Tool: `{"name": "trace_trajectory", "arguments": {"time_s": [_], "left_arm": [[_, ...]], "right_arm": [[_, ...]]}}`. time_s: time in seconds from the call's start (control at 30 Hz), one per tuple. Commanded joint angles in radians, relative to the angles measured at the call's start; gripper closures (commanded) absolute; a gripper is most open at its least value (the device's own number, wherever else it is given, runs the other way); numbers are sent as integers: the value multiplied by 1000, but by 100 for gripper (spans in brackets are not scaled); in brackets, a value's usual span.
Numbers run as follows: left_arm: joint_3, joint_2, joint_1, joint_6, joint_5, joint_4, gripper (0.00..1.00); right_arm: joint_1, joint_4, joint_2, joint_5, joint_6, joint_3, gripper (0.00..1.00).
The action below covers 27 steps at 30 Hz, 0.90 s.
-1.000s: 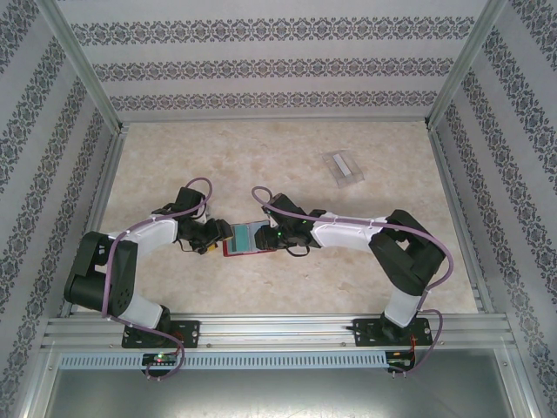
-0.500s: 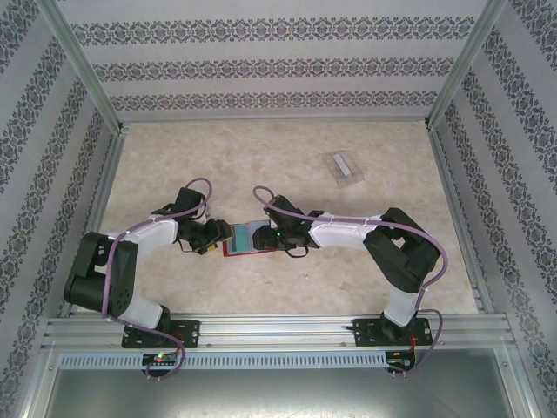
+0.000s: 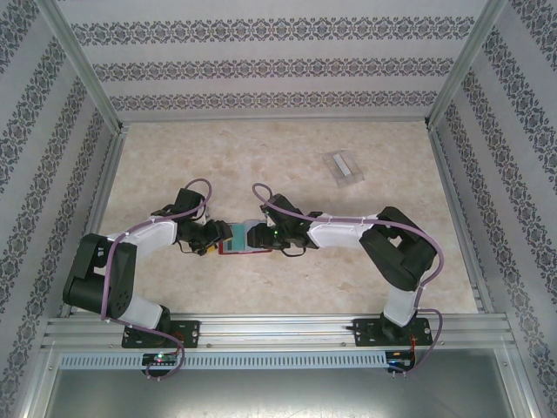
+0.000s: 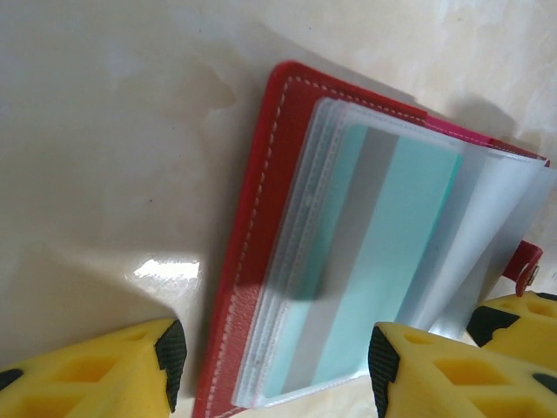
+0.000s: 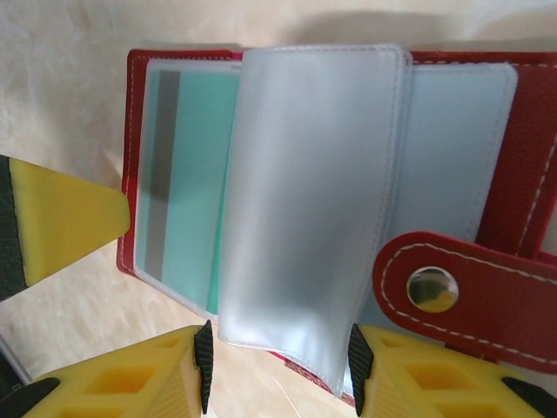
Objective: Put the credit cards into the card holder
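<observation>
left gripper [image 4: 274,366]: released, jaws apart astride the red wallet [image 4: 259,218] end, a gap at one pad
red wallet: lying open on the table [image 3: 174,157], between both grippers
credit card [image 5: 196,174]: teal, tucked inside a clear wallet sleeve
right gripper [image 5: 278,361]: released, jaws apart either side of a loose sleeve page [image 5: 296,200]
clear plastic case: farther right, well apart from the wallet

1. Left gripper [image 3: 216,237] and right gripper [image 3: 265,235] flank the open red wallet [image 3: 239,244], no lane left between them
2. A raised clear sleeve [image 5: 296,200] fills the gap between the right gripper's parted jaws, seemingly loose
3. Bare table [image 3: 174,157] surrounds the clear plastic case, far right, well clear of both arms
</observation>
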Motion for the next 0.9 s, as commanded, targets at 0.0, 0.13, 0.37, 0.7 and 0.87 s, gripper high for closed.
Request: {"name": "trace_trajectory", "arguments": {"time_s": [0.0, 0.13, 0.37, 0.7, 0.87], "left_arm": [[-14, -24, 9, 5, 2, -22, 40], [-4, -15, 9, 7, 12, -24, 40], [3, 0, 8, -3, 51, -8, 42], [20, -28, 8, -9, 35, -43, 44], [21, -32, 16, -22, 41, -42, 41]], "right_arm": [[2, 65, 28, -50, 20, 9, 52], [3, 98, 37, -74, 34, 14, 52], [-3, 170, 37, -104, 50, 3, 52], [-4, 227, 58, -135, 71, 13, 53], [-7, 214, 57, -124, 63, 12, 53]]}}
